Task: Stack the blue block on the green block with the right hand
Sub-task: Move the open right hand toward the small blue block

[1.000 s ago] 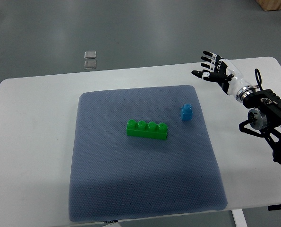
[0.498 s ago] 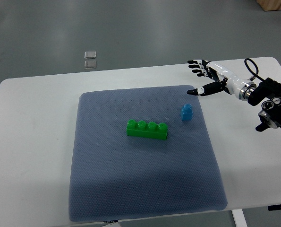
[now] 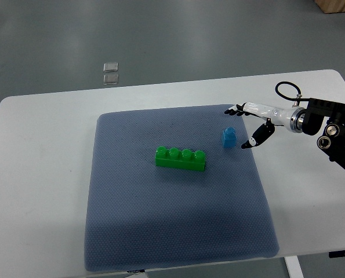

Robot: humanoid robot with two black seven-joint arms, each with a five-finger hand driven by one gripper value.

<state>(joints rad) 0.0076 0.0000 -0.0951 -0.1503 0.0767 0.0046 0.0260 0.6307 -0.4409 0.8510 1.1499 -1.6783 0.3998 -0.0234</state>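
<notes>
A small blue block (image 3: pixel 229 138) stands upright on the grey-blue mat (image 3: pixel 172 231), a little right of and above a long green block (image 3: pixel 181 158) with a row of studs. My right hand (image 3: pixel 240 124) reaches in from the right edge and hovers just right of the blue block, fingers spread and holding nothing. Its thumb (image 3: pixel 259 135) points down toward the mat beside the block, apart from it. The left arm does not show.
The mat lies on a white table (image 3: pixel 39 174). Two small clear squares (image 3: pixel 111 72) lie on the floor beyond the table's far edge. My right forearm and its black joint housing (image 3: pixel 334 130) sit over the table's right side.
My right hand has come down and leftward from the table's far right corner to just beside the blue block, turning so that the palm faces it. Neither block has moved.
</notes>
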